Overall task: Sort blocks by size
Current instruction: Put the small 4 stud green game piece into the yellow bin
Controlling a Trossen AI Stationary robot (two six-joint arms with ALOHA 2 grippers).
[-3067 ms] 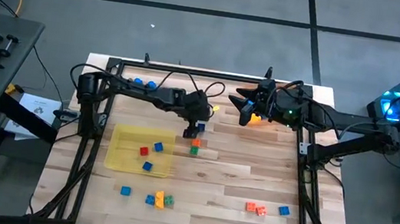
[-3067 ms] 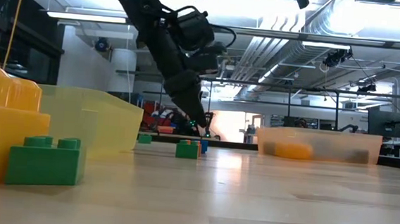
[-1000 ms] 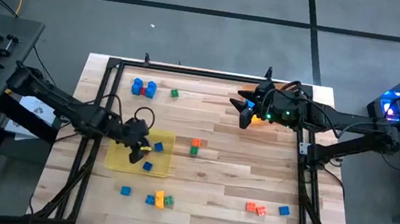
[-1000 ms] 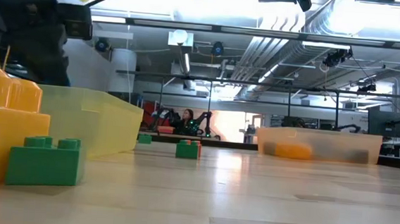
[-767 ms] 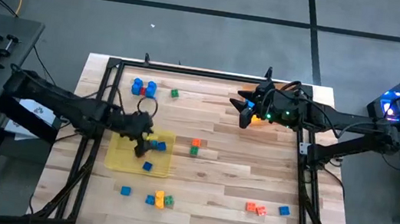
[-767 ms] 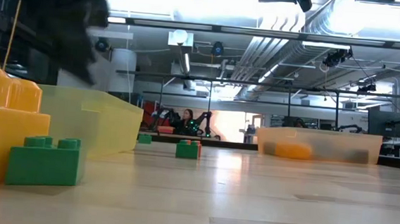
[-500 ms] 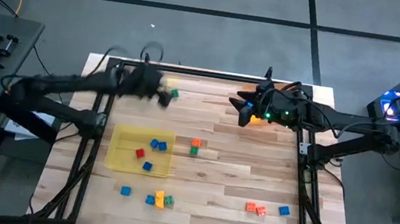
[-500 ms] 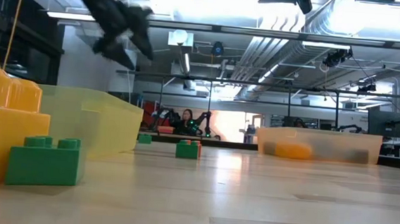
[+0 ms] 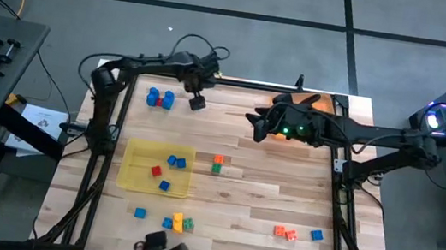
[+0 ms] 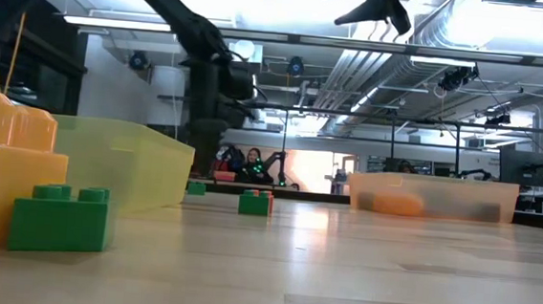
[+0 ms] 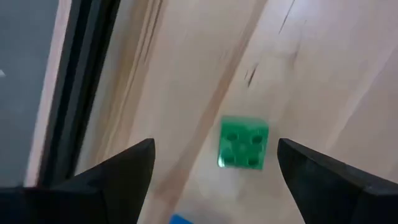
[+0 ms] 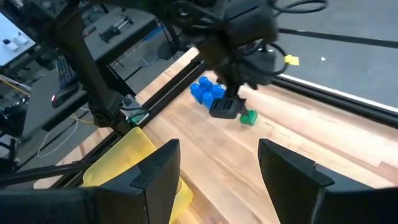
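The left gripper (image 9: 197,102) hangs over the far left part of the wooden counter (image 9: 256,198), its fingers spread wide with nothing between them; its wrist camera looks straight down on a small green brick (image 11: 244,143) lying on the wood just below. Two blue bricks (image 9: 158,97) sit just beside that spot, near the counter's far left corner. The yellow tray (image 9: 134,169) on the left side holds three blue bricks and one red brick (image 9: 157,170). Just beside the tray, toward the middle, an orange brick (image 9: 218,160) lies against another green brick (image 9: 216,169). Along the near edge lie a blue brick (image 9: 140,212), a cluster of blue, yellow, orange and green bricks (image 9: 178,222), and farther right two orange bricks (image 9: 284,232) next to a blue one (image 9: 316,235). The right gripper (image 9: 259,125) waits above the far right of the counter, fingers partly apart and holding nothing.
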